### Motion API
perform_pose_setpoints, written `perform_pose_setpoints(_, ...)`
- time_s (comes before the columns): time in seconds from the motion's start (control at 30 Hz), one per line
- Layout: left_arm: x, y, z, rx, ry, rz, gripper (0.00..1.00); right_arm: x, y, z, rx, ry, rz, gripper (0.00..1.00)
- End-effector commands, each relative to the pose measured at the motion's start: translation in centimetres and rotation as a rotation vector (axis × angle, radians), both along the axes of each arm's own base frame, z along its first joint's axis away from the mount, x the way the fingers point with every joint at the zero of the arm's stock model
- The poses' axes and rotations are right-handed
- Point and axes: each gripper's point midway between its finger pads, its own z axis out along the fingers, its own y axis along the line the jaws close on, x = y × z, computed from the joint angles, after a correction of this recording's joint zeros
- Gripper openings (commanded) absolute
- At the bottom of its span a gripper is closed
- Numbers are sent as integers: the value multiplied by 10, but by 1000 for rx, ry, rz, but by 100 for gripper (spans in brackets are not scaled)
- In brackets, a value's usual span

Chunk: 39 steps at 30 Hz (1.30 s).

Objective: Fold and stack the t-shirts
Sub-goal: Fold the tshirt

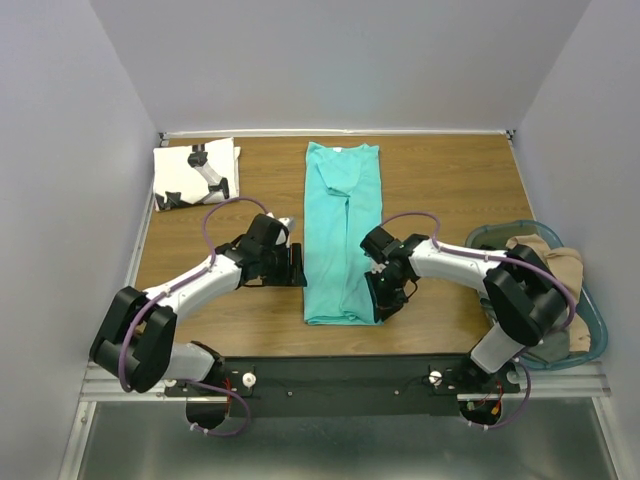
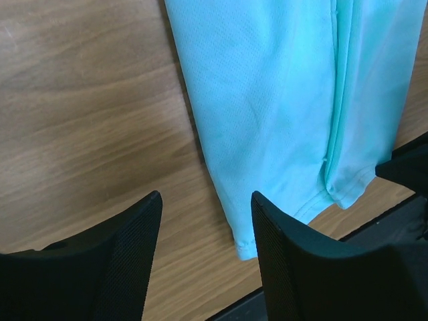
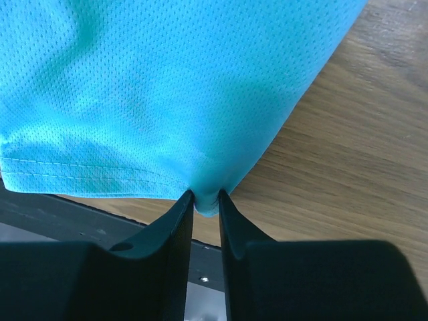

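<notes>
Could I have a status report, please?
Left pincer open beside turquoise t-shirt. Right pincer shut on its near corner. White t-shirt folded, far left. Nothing blocking.

The left arm (image 1: 190, 283) rises from its base at the near left and reaches to the right, with the elbow bent close to the base and the forearm stretched low toward the middle. The left gripper (image 2: 207, 200) points right with its jaws wide apart, holding nothing. The right arm (image 1: 460, 262) bends from its near-right base and extends leftward. The right gripper (image 3: 206, 195) tilts downward, its jaws drawn nearly together and pinching the near right corner of the turquoise t-shirt (image 3: 167, 87).
</notes>
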Motion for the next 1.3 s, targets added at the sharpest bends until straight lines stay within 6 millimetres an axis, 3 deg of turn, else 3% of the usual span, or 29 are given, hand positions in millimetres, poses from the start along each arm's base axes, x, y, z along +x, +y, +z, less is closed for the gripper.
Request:
perform_pose_setpoints(0.0,-17,-8,7,-61,20,-29,65,-7,-3,-3,-12,10,-17,28)
perform_pose_setpoints(0.2,-35,-16,-2,-74,69,-70,65,-9,-7,-5,-28,12,-22,23)
perform_pose_setpoints(0.43,-66,-22,-13,-76,156,-105,65,-10,-8,-6,-36,12,-26,1)
perform_pose_setpoints(0.67,-83,-23,-21,-86,218,-112,63,-12,-10,-8,-41,26,-22,0)
perform_pose_setpoints(1.0,-87,-33,-28,-95,241,-147,57,-12,-11,-8,-45,18,-14,1)
perform_pose_setpoints(1.27,-94,-33,-42,-53,283,-156,32,-10,-13,-6,-51,4,-12,0)
